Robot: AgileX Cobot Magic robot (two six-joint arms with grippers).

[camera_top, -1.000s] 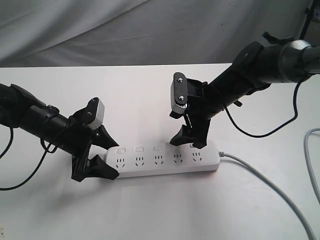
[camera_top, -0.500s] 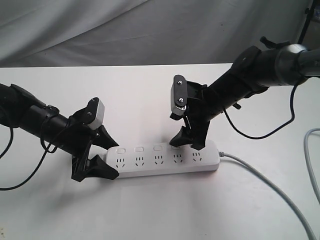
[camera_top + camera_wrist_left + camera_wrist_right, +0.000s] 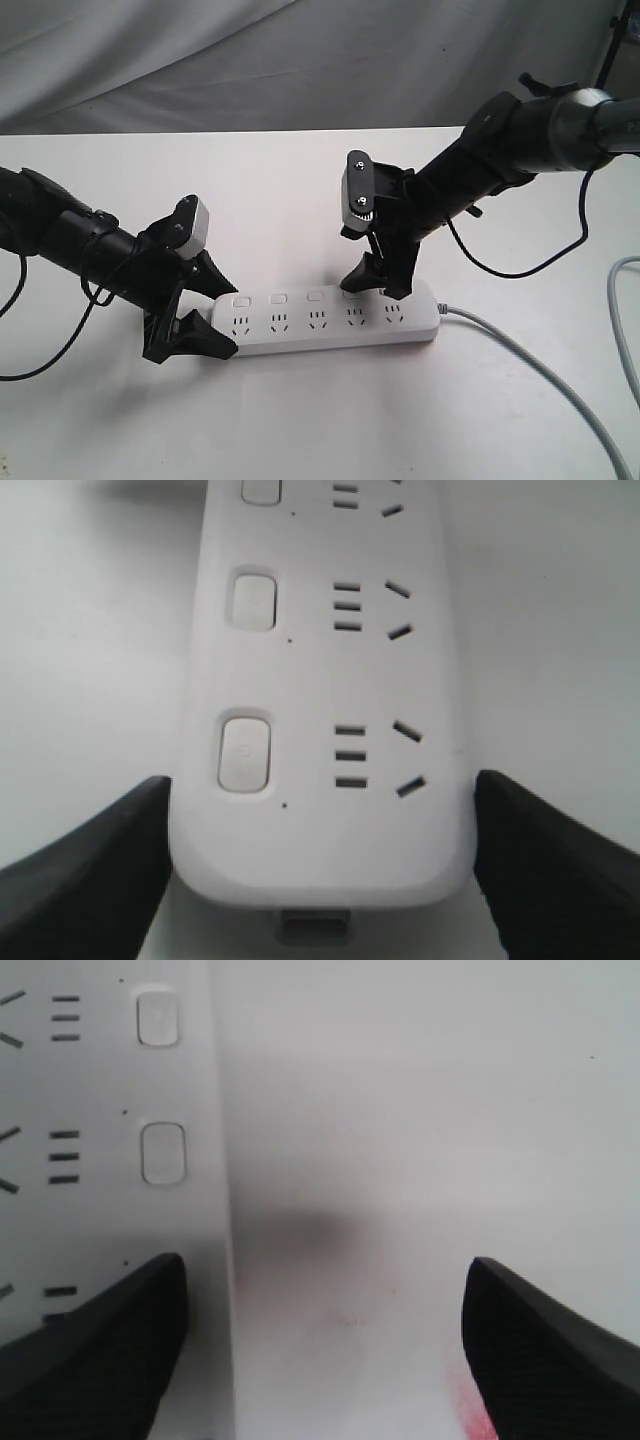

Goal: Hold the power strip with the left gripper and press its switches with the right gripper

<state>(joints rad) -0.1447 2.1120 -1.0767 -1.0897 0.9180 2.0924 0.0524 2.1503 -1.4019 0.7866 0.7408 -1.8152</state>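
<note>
**on the white bench: strip clamped at one end, open tool at the other**

on the bench [image 3: 300,200] the power strip [image 3: 320,322] lies flat, sockets up, roughly midway between my two arms. its grey cord [image 3: 540,370] leaves the end on my right. my left tool [image 3: 233,320] is closed around the opposite rounded end, one black finger against each long side, so that end is gripped. my right tool [image 3: 374,287] hangs tip-down over the cord end with its jaws spread wide and nothing between them. in the right wrist view one of its fingers [image 3: 90,1350] overlaps the strip's top along the edge where the switches [image 3: 278,298] run, while the other is off the strip, above bare bench. two switches show just beyond that finger. i cannot tell whether the tip is pressing the one beneath it. a grey cloth [image 3: 300,60] hangs behind the bench.
</note>
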